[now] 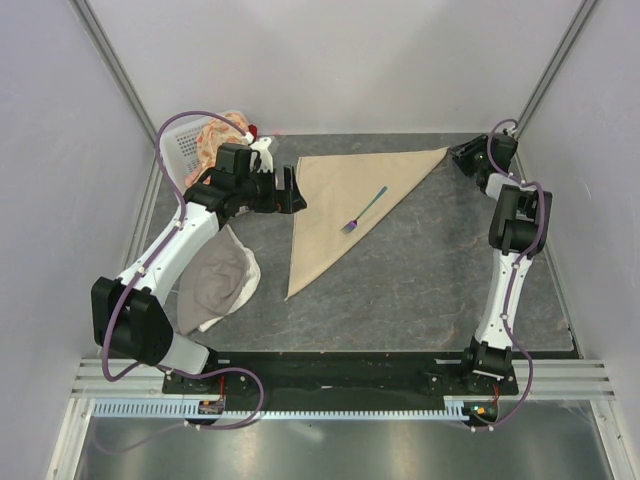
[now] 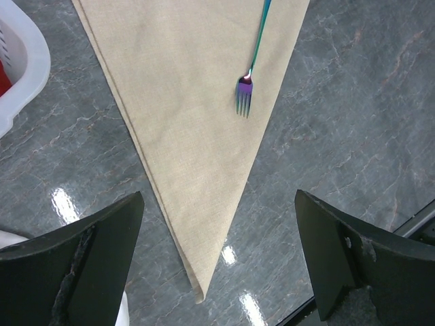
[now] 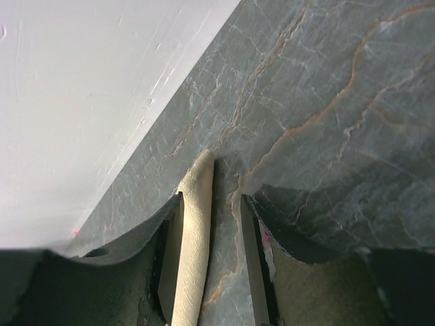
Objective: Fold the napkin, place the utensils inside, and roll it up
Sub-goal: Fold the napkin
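The beige napkin lies folded into a triangle on the dark marble table, its long point toward the near side. A slim fork with a teal handle and purplish tines rests on it near the diagonal edge. My left gripper hovers wide open at the napkin's left corner; in its wrist view the napkin and fork lie ahead of my left gripper. At the napkin's far right tip sits my right gripper. My right gripper straddles a raised fold of napkin that leans on the left finger, with a gap to the other.
A white basket with an orange floral cloth stands at the back left, its rim beside the napkin. A grey-and-white cloth lies under my left arm. White walls close the table's back and sides.
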Motion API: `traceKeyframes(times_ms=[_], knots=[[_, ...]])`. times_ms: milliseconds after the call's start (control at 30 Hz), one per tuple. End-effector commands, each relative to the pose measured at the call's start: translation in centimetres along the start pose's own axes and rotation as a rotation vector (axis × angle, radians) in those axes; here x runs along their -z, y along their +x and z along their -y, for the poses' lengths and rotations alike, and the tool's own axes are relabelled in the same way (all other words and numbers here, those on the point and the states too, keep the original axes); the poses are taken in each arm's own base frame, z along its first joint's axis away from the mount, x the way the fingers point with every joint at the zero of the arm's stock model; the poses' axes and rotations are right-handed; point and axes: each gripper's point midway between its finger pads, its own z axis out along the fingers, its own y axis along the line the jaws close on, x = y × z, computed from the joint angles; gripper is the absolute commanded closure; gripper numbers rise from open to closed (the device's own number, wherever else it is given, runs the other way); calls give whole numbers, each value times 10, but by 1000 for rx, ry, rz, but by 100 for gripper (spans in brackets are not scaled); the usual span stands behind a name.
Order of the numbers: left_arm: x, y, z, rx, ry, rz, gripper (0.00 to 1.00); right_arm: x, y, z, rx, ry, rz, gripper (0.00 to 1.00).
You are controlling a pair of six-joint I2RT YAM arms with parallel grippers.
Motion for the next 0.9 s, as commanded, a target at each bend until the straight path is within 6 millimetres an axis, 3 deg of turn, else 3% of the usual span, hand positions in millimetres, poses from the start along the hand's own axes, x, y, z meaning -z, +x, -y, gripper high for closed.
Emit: traceKeyframes(times_ms=[0,633,867], knots=[[4,-20,11,9,46,54,0,-9,39,52,0,160,-94,52],[2,-19,10,16,52,48,0,-29,60,50,34,180,-125,57],[3,-20,10,19,52,49,0,-34,64,45,40,169,-132,69]])
